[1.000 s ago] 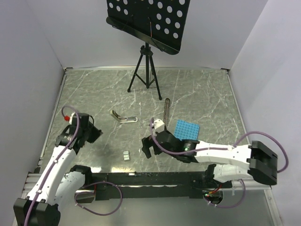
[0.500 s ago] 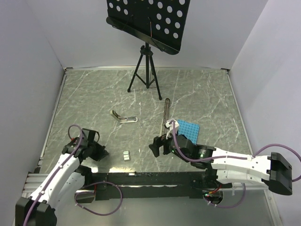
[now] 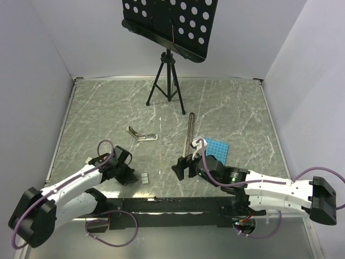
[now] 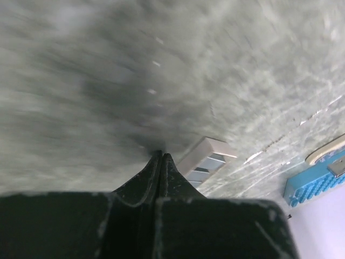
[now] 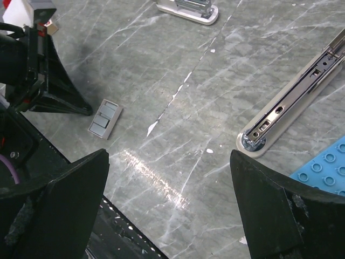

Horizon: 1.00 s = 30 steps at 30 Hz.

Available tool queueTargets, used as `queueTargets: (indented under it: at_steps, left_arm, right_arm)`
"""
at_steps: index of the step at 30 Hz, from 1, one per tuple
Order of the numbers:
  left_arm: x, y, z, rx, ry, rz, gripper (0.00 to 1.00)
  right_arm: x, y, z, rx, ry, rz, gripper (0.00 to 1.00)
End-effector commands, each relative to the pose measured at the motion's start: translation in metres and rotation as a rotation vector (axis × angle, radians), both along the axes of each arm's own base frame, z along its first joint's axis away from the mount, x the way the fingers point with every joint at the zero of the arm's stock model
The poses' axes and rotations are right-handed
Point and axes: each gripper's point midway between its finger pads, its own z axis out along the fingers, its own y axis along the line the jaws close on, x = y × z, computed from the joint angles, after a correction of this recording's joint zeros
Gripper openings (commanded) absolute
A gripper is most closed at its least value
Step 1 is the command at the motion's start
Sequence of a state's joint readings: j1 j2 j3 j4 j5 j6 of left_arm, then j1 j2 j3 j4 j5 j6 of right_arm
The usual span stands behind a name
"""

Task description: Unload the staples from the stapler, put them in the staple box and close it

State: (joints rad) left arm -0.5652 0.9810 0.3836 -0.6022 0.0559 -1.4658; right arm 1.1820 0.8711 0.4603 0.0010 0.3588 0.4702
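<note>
The left pincer (image 3: 131,179) has slid over to the staples (image 3: 144,177) and now sits just left of them, pressed together. The right pincer (image 3: 183,168) stays wide apart, right of the staples. The stapler (image 3: 142,134) lies on the counter behind the staples.

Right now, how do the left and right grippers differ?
The left gripper has its fingers pressed shut; the right gripper has its fingers spread wide. The left gripper points down right beside the staples; the right gripper hovers nearer the long metal bar. Both hold nothing.
</note>
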Motion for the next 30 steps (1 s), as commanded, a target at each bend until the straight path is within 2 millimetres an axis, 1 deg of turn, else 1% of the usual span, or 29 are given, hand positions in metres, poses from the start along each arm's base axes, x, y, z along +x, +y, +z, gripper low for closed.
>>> queueTargets:
  at_steps: [1, 3, 4, 7, 10, 12, 13, 14, 15, 16, 17, 18, 19, 20, 21, 22, 23, 24, 25, 26, 27, 28, 29, 30]
  left_arm:
    - [0.002, -0.028, 0.006, -0.057, 0.012, -0.005, 0.01]
    - [-0.001, -0.034, 0.007, -0.056, 0.024, -0.008, 0.01]
    - [-0.001, -0.041, 0.01, -0.06, 0.017, -0.019, 0.01]
    - [0.002, -0.052, 0.015, -0.065, -0.005, -0.034, 0.01]
    - [0.006, -0.058, 0.02, -0.06, -0.018, -0.049, 0.01]
    - [0.005, -0.051, 0.018, -0.018, -0.005, -0.044, 0.01]
    - [0.004, -0.05, 0.023, -0.016, 0.005, -0.029, 0.01]
    - [0.004, -0.034, 0.02, 0.062, 0.006, 0.007, 0.01]
    - [0.004, -0.027, 0.022, 0.085, 0.004, 0.031, 0.01]
    - [0.009, -0.026, 0.035, 0.07, -0.023, 0.078, 0.01]
    - [0.012, -0.022, 0.042, 0.079, -0.043, 0.111, 0.01]
    - [0.012, -0.006, 0.045, 0.136, -0.059, 0.153, 0.01]
    - [0.02, -0.005, 0.064, 0.098, -0.109, 0.217, 0.01]
    - [0.022, 0.002, 0.071, 0.104, -0.126, 0.254, 0.01]
    - [0.021, 0.018, 0.075, 0.16, -0.142, 0.297, 0.02]
    - [0.026, 0.022, 0.092, 0.132, -0.183, 0.348, 0.11]
    - [0.028, 0.029, 0.099, 0.143, -0.208, 0.368, 0.33]
    - [0.025, 0.043, 0.102, 0.193, -0.211, 0.387, 0.43]
    - [0.032, 0.055, 0.114, 0.206, -0.248, 0.447, 0.5]
    - [0.033, 0.064, 0.118, 0.228, -0.26, 0.474, 0.59]
    - [0.033, 0.073, 0.121, 0.255, -0.264, 0.495, 0.65]
    - [0.037, 0.091, 0.127, 0.305, -0.281, 0.536, 0.71]
    - [0.039, 0.1, 0.13, 0.332, -0.287, 0.555, 0.81]
    - [0.042, 0.116, 0.131, 0.367, -0.281, 0.613, 0.85]
  right_arm:
    - [0.002, -0.004, 0.007, 0.037, -0.034, -0.019, 1.0]
    - [0.002, -0.006, 0.006, 0.033, -0.039, -0.022, 1.0]
    - [0.002, -0.006, 0.006, 0.032, -0.038, -0.023, 1.0]
    - [0.002, -0.008, 0.003, 0.022, -0.036, -0.024, 1.0]
    - [0.002, -0.007, 0.002, 0.024, -0.036, -0.021, 1.0]
    - [0.002, -0.008, 0.001, 0.02, -0.035, -0.022, 1.0]
    - [0.001, -0.007, 0.0, 0.018, -0.035, -0.019, 1.0]
    - [0.001, -0.007, 0.001, 0.02, -0.035, -0.019, 1.0]
    - [0.001, -0.007, 0.0, 0.018, -0.035, -0.017, 1.0]
    - [0.001, -0.007, 0.0, 0.02, -0.035, -0.016, 1.0]
    - [0.001, -0.008, 0.0, 0.023, -0.037, -0.017, 1.0]
    - [0.001, -0.008, -0.002, 0.02, -0.034, -0.015, 1.0]
    - [0.0, -0.007, -0.001, 0.022, -0.034, -0.013, 1.0]
    - [0.0, -0.007, -0.001, 0.021, -0.033, -0.012, 1.0]
    - [0.0, -0.007, -0.003, 0.014, -0.033, -0.007, 1.0]
    - [0.0, -0.008, -0.004, 0.01, -0.032, -0.011, 1.0]
    - [0.001, -0.009, -0.005, 0.004, -0.032, -0.014, 1.0]
    - [0.0, -0.009, -0.005, 0.001, -0.031, -0.014, 1.0]
    - [0.001, -0.011, -0.004, 0.0, -0.034, -0.021, 1.0]
    - [0.001, -0.011, -0.003, 0.003, -0.035, -0.021, 1.0]
    - [0.001, -0.012, -0.002, 0.007, -0.039, -0.021, 1.0]
    - [0.001, -0.012, -0.002, 0.012, -0.04, -0.021, 1.0]
    - [0.001, -0.012, 0.0, 0.021, -0.042, -0.02, 1.0]
    - [0.0, -0.013, -0.001, 0.026, -0.044, -0.022, 1.0]
